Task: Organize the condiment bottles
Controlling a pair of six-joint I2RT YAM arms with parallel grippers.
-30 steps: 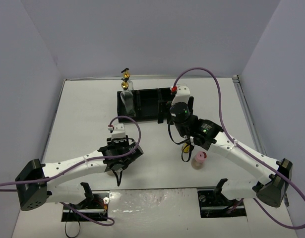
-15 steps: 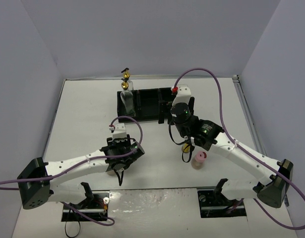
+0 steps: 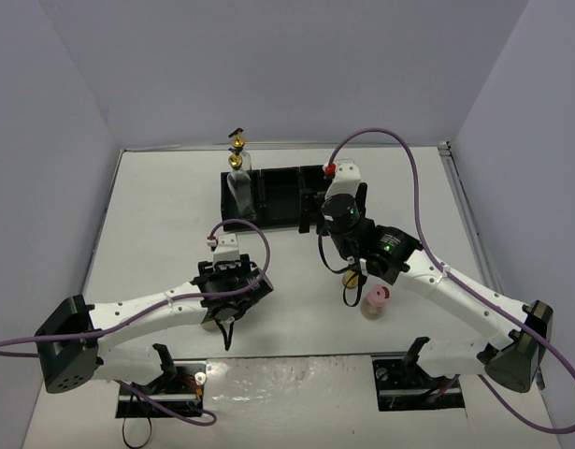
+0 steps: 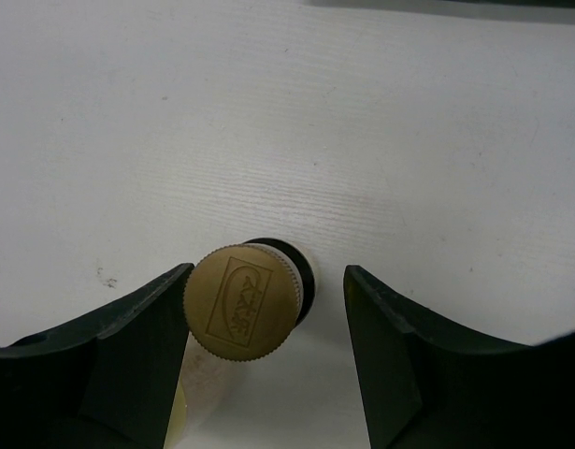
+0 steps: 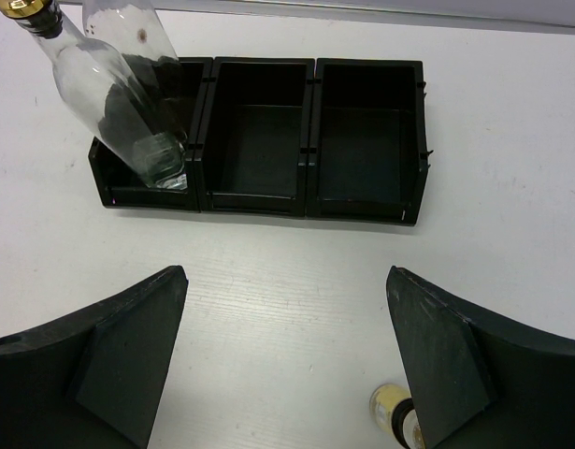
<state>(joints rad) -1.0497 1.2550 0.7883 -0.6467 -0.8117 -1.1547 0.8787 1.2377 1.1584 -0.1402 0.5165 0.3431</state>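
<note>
The left gripper (image 4: pixel 266 281) stands parted around a gold-capped bottle (image 4: pixel 240 301), body hidden under its cap, apparently loose; right gripper (image 5: pixel 287 276) gapes empty.

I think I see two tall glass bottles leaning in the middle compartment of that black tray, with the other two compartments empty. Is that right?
Not quite. The two tall glass bottles lean in the left-end compartment of the black tray, not the middle one. The other two compartments, middle and right, are empty. The right wrist view shows this clearly.
</note>
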